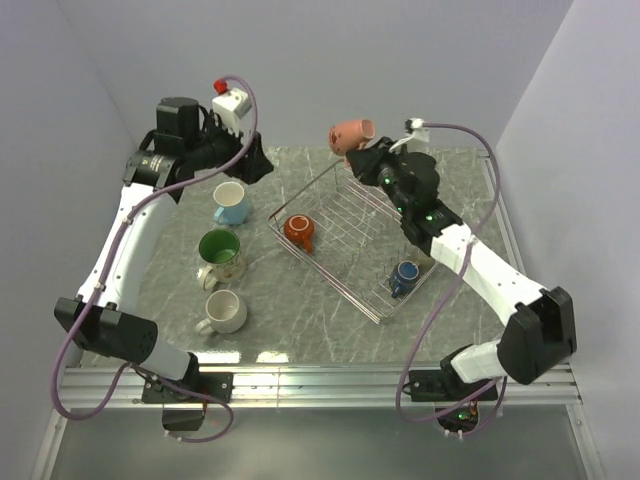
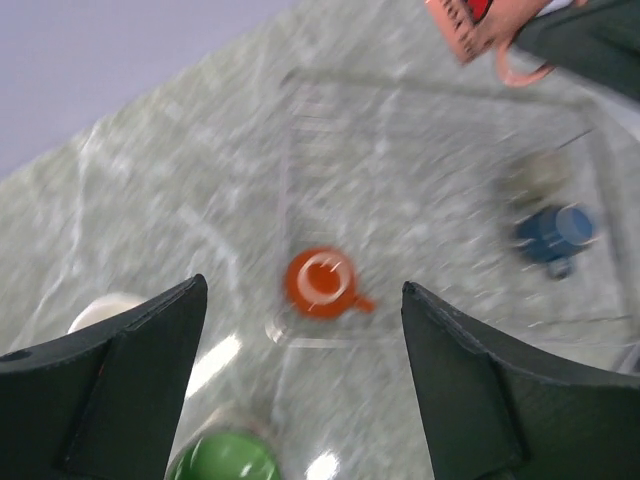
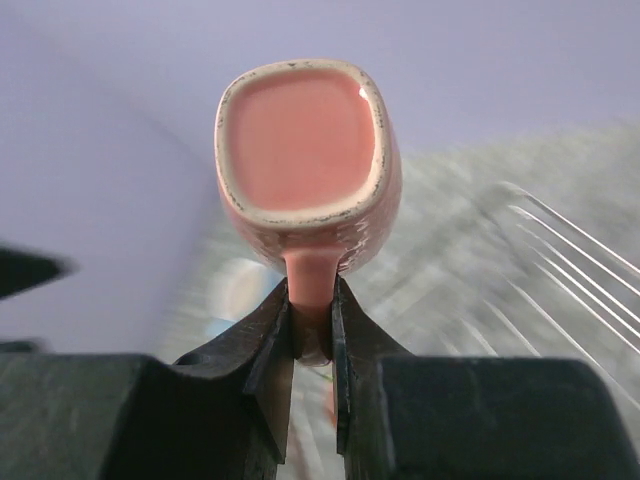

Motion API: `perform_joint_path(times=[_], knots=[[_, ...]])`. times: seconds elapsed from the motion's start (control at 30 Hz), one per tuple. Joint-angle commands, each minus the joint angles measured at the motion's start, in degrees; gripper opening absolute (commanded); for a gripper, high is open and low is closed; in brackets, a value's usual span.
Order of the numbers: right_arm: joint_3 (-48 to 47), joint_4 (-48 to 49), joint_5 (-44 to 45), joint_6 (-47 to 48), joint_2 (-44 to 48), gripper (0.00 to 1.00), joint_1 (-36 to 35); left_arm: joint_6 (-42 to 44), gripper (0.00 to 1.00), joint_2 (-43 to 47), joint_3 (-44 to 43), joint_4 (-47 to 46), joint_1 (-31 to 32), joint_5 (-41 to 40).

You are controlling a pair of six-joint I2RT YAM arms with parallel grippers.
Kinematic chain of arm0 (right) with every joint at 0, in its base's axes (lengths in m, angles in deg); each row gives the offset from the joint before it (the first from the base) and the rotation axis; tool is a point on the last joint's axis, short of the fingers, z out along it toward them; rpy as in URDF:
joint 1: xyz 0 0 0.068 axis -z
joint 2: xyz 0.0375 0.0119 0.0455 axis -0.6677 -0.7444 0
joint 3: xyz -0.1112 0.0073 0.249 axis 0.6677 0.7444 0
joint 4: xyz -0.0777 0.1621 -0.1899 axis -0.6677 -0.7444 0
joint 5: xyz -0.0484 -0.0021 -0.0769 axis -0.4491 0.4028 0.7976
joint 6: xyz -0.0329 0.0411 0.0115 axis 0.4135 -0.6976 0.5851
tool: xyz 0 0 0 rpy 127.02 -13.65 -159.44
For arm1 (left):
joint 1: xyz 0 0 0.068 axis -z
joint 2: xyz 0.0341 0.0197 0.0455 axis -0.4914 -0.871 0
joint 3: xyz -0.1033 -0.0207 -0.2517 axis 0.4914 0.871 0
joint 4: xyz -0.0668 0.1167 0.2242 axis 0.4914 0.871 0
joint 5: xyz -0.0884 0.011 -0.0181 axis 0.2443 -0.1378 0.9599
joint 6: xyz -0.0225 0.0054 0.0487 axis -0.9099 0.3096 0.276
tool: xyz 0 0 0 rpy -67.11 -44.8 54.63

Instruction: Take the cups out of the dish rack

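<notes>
We see the right end effector [image 3: 312, 300] pinched tight on the handle of the small pinkish-orange mug [image 3: 300, 150]. The mug's base is turned toward the wrist camera, and it is held up in the air by the far end of the dish rack [image 1: 350, 225]. Over on the other side, the left end effector [image 2: 303, 290] hangs high with its fingers spread wide, holding nothing and looking down across the rack. Inside the wire basket, the orange-red mug [image 1: 298, 231] sits upside down near the left corner and the dark blue mug [image 1: 405, 273] sits toward the near right end, well apart from each other. Out on the desk [image 1: 300, 320], left of the rack, three mugs stand in a loose line: the light blue mug [image 1: 231, 202] farthest, the cream floral mug [image 1: 219, 250] with its green inside in the middle, and the white mug [image 1: 225, 310] nearest us.
</notes>
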Motion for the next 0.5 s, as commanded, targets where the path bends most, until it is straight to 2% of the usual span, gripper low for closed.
perform_joint_path(times=[0.0, 0.03, 0.13, 0.23, 0.3, 0.37, 0.47], knots=[[3.6, 23.6, -13.2, -9.2, 3.1, 0.0, 2.0, -7.2, 0.84, -1.5, -7.5, -3.2, -1.3, 13.3], [4.3, 26.4, -16.4, -10.1, 3.2, 0.0, 2.2, -8.8, 0.85, -2.2, -10.5, -4.4, -2.5, 19.2], [2.6, 33.8, -21.9, -12.5, 1.7, 0.0, 2.4, -16.9, 0.85, -5.4, -14.5, -7.7, -4.0, 30.1], [0.2, 39.6, -25.6, -15.9, -1.1, 0.0, 2.4, -26.0, 0.86, -8.0, -13.7, -16.2, -4.0, 39.0], [-1.7, 41.0, -27.1, -17.6, -2.4, 0.0, 2.2, -33.1, 0.86, -9.7, -12.9, -23.8, -4.1, 41.2], [-2.6, 42.2, -28.0, -18.5, -4.1, 0.0, 2.1, -36.0, 0.86, -11.1, -12.3, -27.9, -4.0, 42.7], [-4.1, 42.3, -28.3, -19.4, -6.0, 0.0, 1.4, -37.1, 0.85, -12.5, -12.6, -29.4, -4.0, 43.0]])
